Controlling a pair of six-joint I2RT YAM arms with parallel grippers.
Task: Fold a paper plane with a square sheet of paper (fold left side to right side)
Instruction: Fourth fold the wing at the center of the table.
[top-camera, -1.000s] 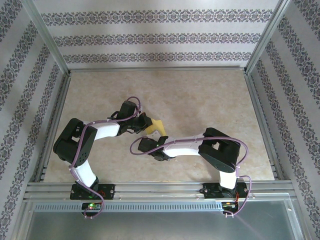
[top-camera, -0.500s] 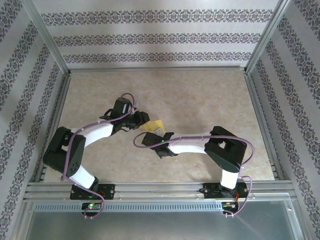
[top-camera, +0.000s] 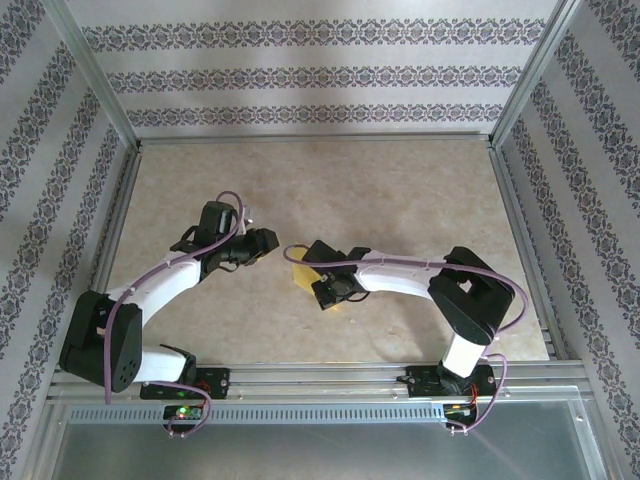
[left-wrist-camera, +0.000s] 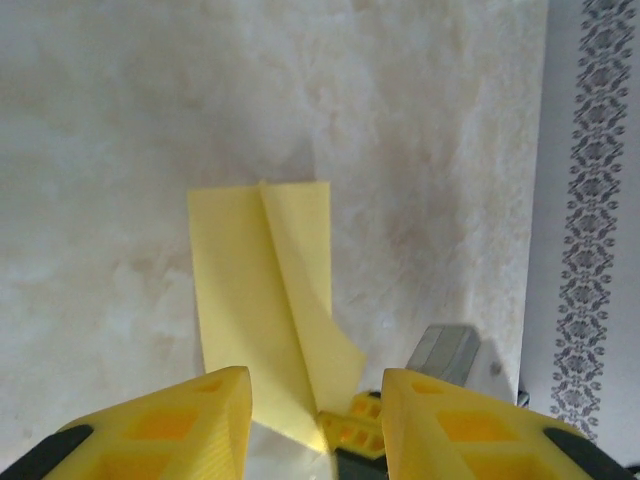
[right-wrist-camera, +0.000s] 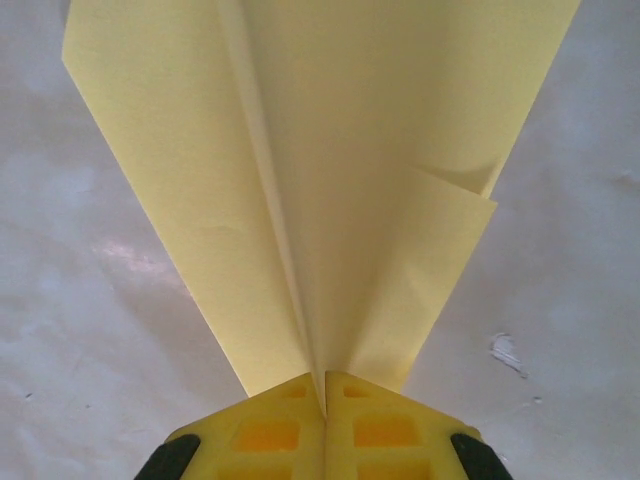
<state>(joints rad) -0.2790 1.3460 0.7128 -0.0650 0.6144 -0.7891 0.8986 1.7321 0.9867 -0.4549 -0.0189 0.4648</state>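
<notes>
The yellow sheet of paper (right-wrist-camera: 330, 180) is folded into a pointed paper plane shape with a raised centre crease. It lies on the table, mid-front in the top view (top-camera: 301, 274). My right gripper (right-wrist-camera: 323, 390) is shut on its narrow tip, seen from above (top-camera: 320, 287). My left gripper (left-wrist-camera: 315, 425) is open with nothing between its yellow fingers (left-wrist-camera: 180, 420). It hangs just off the wide end, to the left of the paper (top-camera: 268, 242). The left wrist view shows the whole paper (left-wrist-camera: 255, 290), with the right fingertips (left-wrist-camera: 355, 428) pinching its tip.
The beige marbled table (top-camera: 400, 190) is boxed in by aluminium rails (top-camera: 320, 375) and patterned walls (top-camera: 300, 75). Both arms reach toward the middle front, with open tabletop behind and to the right.
My left gripper has opened, let go of the paper and drawn back to the left. My right gripper has closed fully on the tip and turned, with the paper now lying flatter.
</notes>
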